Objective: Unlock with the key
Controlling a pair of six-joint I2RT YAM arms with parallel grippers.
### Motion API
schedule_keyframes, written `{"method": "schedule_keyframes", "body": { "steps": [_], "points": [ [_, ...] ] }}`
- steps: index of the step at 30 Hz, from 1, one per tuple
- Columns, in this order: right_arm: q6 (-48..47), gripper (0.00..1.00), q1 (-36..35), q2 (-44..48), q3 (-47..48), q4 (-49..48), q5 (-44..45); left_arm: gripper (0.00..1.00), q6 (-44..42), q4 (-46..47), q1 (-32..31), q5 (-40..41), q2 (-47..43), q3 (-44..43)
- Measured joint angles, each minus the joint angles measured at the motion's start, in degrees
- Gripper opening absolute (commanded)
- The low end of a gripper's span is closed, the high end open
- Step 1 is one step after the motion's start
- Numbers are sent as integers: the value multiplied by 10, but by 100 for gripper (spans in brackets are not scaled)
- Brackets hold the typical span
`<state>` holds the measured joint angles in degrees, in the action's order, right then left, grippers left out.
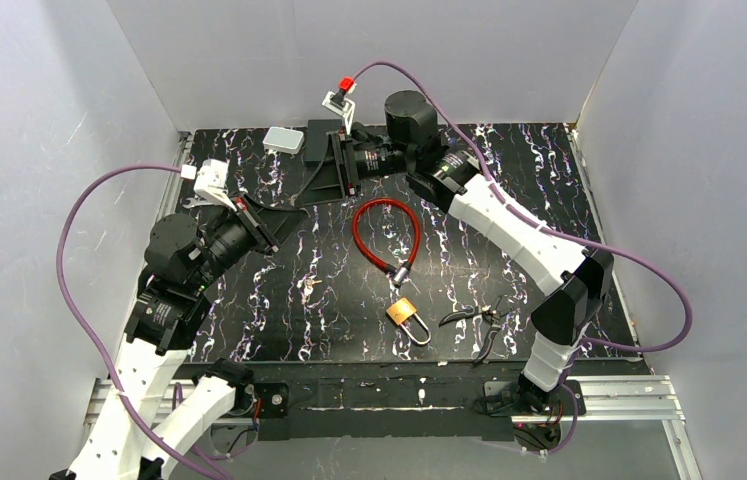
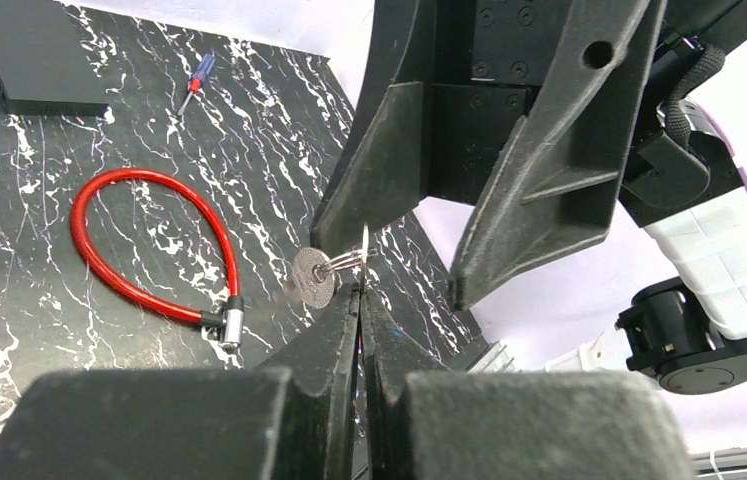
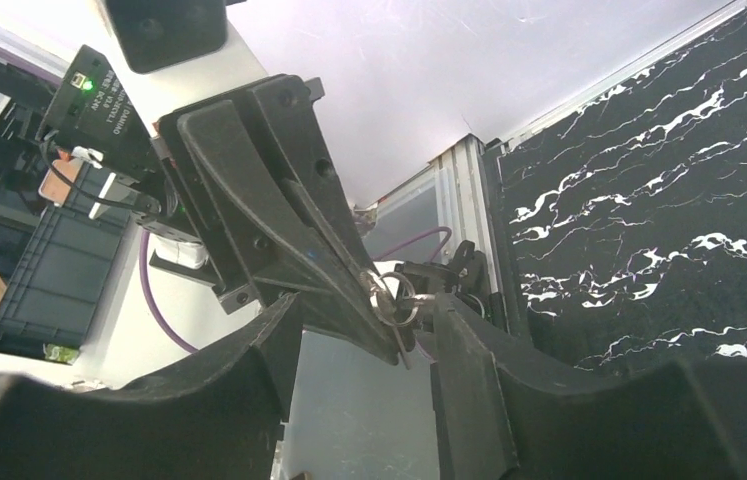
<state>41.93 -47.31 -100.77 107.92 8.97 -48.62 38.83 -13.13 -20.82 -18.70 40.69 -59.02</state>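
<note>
Left gripper [image 2: 361, 296] pressed together, pinching key ring [image 2: 362, 257], key [image 2: 313, 278] attached; right gripper [image 2: 393, 268] spread around key; padlock [image 1: 404, 312] on table [image 1: 269, 325].

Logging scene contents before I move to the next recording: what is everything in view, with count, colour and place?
table: one, black with white veins, under everything
cable lock: one, red, lying looped at table centre
padlock: one, brass, near side, below the cable lock
pliers: one, dark, right of the padlock
screwdriver: one, blue and red, far part of the table
grey box: one, far edge
black block: one, far edge beside the grey box
small item: one, pale, left of the padlock; too small to identify
key: one on a ring, silver, held above the table
left claw: shut on the key ring
right claw: open, fingers either side of the key
</note>
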Motion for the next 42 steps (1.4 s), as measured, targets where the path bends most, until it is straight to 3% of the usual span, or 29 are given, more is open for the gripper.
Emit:
{"method": "schedule_keyframes", "body": {
  "steps": [10, 13, 21, 23, 25, 29, 33, 34, 35, 37, 40, 42],
  "points": [
    [-14, 49, 0, -12, 0, 15, 1, 0, 0, 6, 0, -7, 0, -3],
    [-14, 41, 0, -13, 3, 15, -3, 0, 0, 7, 0, -9, 5, -3],
    [-17, 43, 1, -14, 7, 15, -11, 0, 0, 14, 1, -27, 16, -3],
    [-17, 25, 1, -16, 11, 15, -12, 0, 0, 19, 1, -34, 20, -3],
    [-19, 16, 3, -16, 12, 14, -13, 0, 0, 18, 2, -38, 22, -3],
    [-23, 3, 7, -17, 12, 14, -8, 0, 1, 24, 3, -45, 21, -6],
    [-29, 1, 7, -17, 12, 14, -8, 1, 2, 23, 4, -45, 20, -6],
    [-30, 1, 8, -17, 12, 14, -8, 12, 2, 23, 4, -44, 20, -6],
    [-31, 1, 8, -17, 12, 14, -8, 33, 2, 22, 4, -44, 20, -7],
    [-31, 1, 7, -17, 11, 14, -3, 56, -3, 16, 3, -44, 20, -10],
    [-31, 1, 6, -17, 9, 11, 17, 77, -14, -3, 1, -49, 21, -24],
    [-29, 1, 7, -16, 6, 4, 28, 85, -19, -25, 1, -54, 21, -41]
  ]
}}
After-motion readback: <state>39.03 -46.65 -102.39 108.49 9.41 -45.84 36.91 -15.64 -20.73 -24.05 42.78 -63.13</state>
